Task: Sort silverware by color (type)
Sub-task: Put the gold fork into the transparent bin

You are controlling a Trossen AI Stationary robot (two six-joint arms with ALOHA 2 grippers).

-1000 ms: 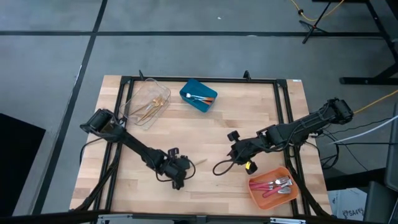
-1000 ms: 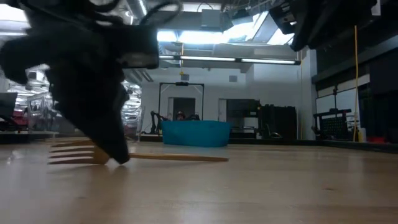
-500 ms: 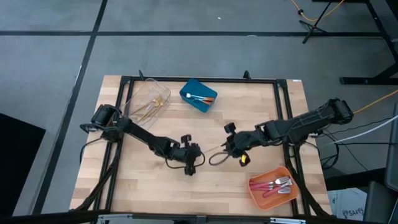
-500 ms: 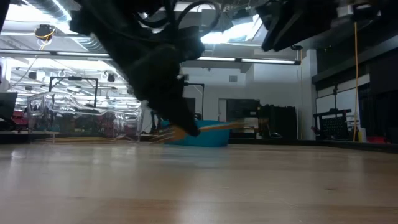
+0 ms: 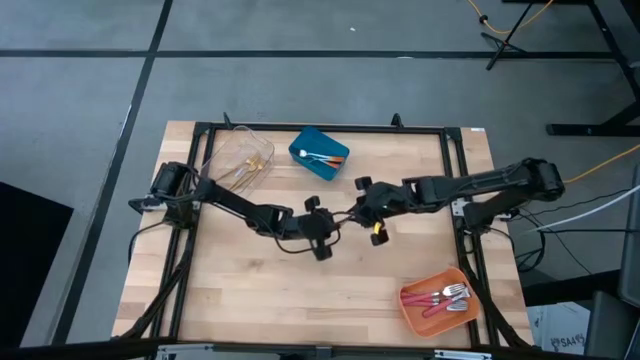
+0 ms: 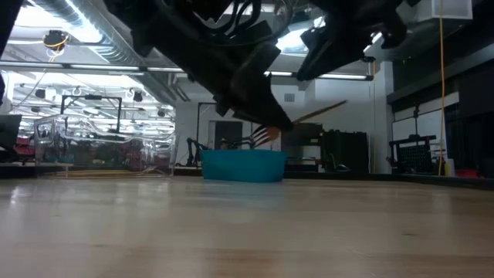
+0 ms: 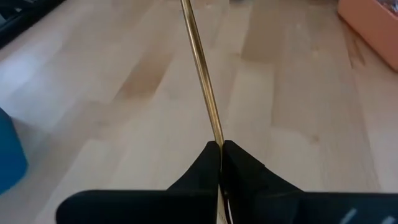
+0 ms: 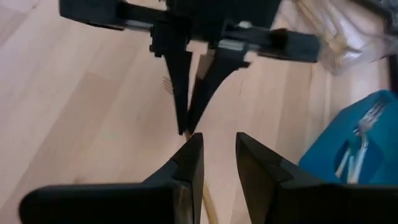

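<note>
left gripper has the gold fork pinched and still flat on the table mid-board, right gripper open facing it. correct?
Not quite. The left gripper does pinch the gold fork, but the fork is lifted clear of the table, not lying flat; the low view shows it in the air. The right gripper is open, facing it.

shiny gold metal fork (image 7: 202,65), pale wood table (image 5: 300,290)
</note>
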